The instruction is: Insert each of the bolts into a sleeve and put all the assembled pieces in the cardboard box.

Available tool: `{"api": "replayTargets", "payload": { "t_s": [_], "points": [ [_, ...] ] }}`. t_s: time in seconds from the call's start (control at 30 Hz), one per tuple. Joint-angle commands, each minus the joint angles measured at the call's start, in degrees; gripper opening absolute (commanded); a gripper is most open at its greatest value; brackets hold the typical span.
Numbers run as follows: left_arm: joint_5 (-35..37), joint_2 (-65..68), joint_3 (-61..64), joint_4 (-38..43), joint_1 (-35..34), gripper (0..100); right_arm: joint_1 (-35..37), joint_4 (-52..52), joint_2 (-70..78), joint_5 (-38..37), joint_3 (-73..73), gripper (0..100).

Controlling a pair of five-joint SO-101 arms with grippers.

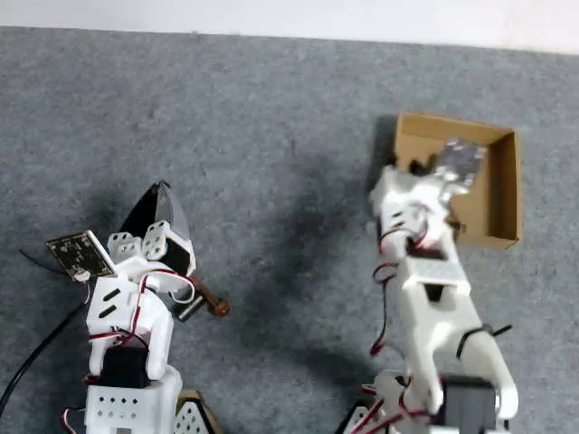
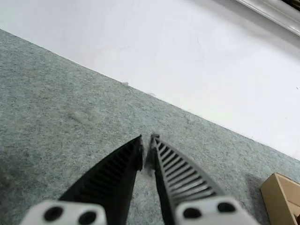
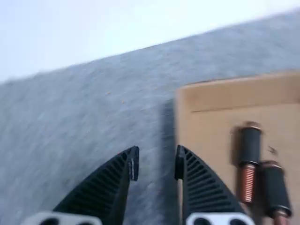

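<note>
The cardboard box (image 1: 496,194) stands at the right of the table. In the right wrist view, two bolts in black sleeves (image 3: 248,161) (image 3: 275,190) lie side by side on the floor of the box (image 3: 211,131). My right gripper (image 3: 155,164) is open and holds nothing, hovering over the box's near-left wall. The right arm (image 1: 425,235) covers part of the box in the high view. My left gripper (image 2: 146,146) is shut with nothing between its fingers and points out over bare carpet. It sits at the left (image 1: 161,194). A copper bolt in a dark sleeve (image 1: 206,303) lies beside the left arm's base.
Grey carpet (image 1: 271,154) covers the table. A white wall (image 2: 187,51) rises beyond its far edge. A small circuit board (image 1: 80,253) and a black cable (image 1: 32,357) sit by the left arm.
</note>
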State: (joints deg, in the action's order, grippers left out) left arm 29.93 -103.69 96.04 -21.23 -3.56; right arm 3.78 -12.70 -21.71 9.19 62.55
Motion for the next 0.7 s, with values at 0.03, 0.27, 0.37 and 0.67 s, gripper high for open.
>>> {"api": "replayTargets", "payload": {
  "t_s": [0.03, 0.27, 0.37, 0.67],
  "points": [
    [-0.3, -0.6, 1.1, 1.3, -0.1, 5, 3.9, 0.0, -4.4, -5.6, 1.3, 11.2],
    [-17.8, -0.6, 0.7, 0.4, -0.6, 5, 4.4, 0.0, -4.3, -6.0, 1.5, 11.2],
    [-29.1, -0.5, -0.9, -5.2, 1.2, 5, 4.4, 0.0, -4.3, -6.0, 1.5, 11.2],
    [-35.4, 5.7, -15.0, -23.6, 7.0, 5, 4.4, 0.0, -4.3, -6.0, 1.5, 11.2]
  ]
}}
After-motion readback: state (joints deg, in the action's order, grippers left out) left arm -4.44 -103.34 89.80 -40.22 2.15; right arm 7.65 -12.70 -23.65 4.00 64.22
